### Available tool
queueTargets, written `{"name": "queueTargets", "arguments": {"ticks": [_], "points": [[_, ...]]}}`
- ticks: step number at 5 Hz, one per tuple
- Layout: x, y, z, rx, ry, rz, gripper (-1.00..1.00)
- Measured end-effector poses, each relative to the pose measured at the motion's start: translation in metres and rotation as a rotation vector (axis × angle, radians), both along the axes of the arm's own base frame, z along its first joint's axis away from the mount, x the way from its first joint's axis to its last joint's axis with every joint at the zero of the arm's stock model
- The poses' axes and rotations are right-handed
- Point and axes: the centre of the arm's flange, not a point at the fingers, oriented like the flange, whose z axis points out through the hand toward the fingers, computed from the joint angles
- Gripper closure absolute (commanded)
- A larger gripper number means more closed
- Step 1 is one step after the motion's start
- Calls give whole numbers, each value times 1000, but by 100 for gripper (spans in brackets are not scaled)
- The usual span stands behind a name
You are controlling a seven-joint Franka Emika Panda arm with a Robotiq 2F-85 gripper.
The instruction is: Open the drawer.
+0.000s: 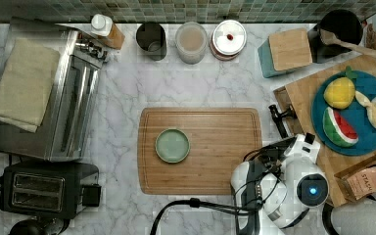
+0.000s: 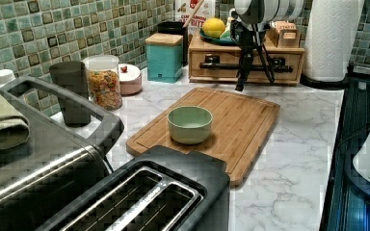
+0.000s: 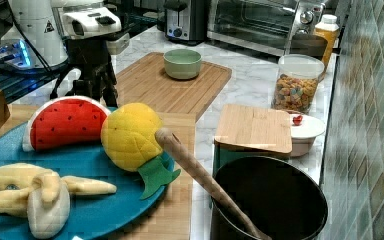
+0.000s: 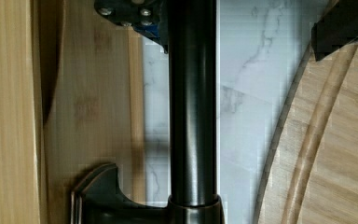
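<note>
The drawer (image 2: 229,58) is set in a light-wood stand at the back of the counter in the left view, and its front looks flush with the stand. A long black bar handle (image 2: 221,66) runs across it. In the top view the handle (image 1: 276,119) pokes out beside the cutting board's right edge. My gripper (image 2: 256,83) hangs in front of the drawer, open. In the wrist view the handle (image 4: 193,116) passes between my fingers (image 4: 130,13); one lies against the bar and the other stands apart from it. The gripper (image 3: 96,92) stands behind the toy watermelon in the right view.
A bamboo cutting board (image 1: 215,161) with a green bowl (image 1: 172,145) lies mid-counter. A blue plate (image 1: 367,137) of toy fruit sits on the stand. A teal box (image 2: 164,57), jars (image 2: 103,82), a toaster oven (image 1: 73,93), a toaster (image 1: 44,188) and a paper towel roll (image 2: 330,38) line the edges.
</note>
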Motion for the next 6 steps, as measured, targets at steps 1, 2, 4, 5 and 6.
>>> {"name": "queueTargets", "arguments": {"ticks": [1, 2, 4, 5, 6], "points": [[-2, 2, 0, -21, 40, 76, -100], [-1, 6, 5, 34, 101, 92, -100], [-3, 31, 17, 127, 174, 107, -100], [-6, 51, 16, 139, 165, 18, -100], [-9, 72, 12, 160, 160, -69, -100]]}}
